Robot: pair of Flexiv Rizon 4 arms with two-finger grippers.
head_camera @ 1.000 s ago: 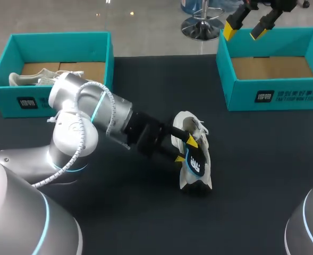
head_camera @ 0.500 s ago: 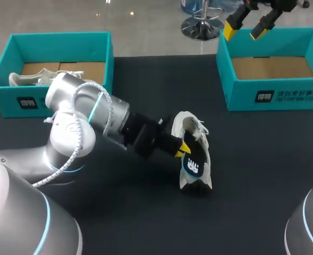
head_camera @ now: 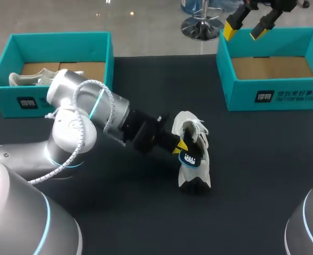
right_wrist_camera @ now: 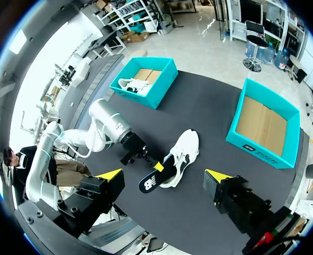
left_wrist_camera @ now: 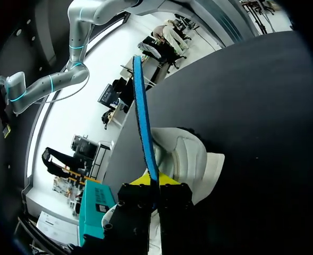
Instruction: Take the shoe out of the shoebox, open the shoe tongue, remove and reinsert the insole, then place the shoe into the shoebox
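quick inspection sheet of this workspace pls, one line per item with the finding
surface: black table carrying two teal shoeboxes.
job's things: white shoe mid-table, outside both boxes; dark insole held over its opening. Left shoebox holds a second shoe; right shoebox shows only its cardboard floor.
clutter: nothing seen.
grippers: left hand shut on the insole, pinching it edge-on; right hand open, raised above the right shoebox's far side, holding nothing.
cables: pale ribbed cable loops along the left arm, clear of the shoe.
surroundings: nothing seen reaching over the table.
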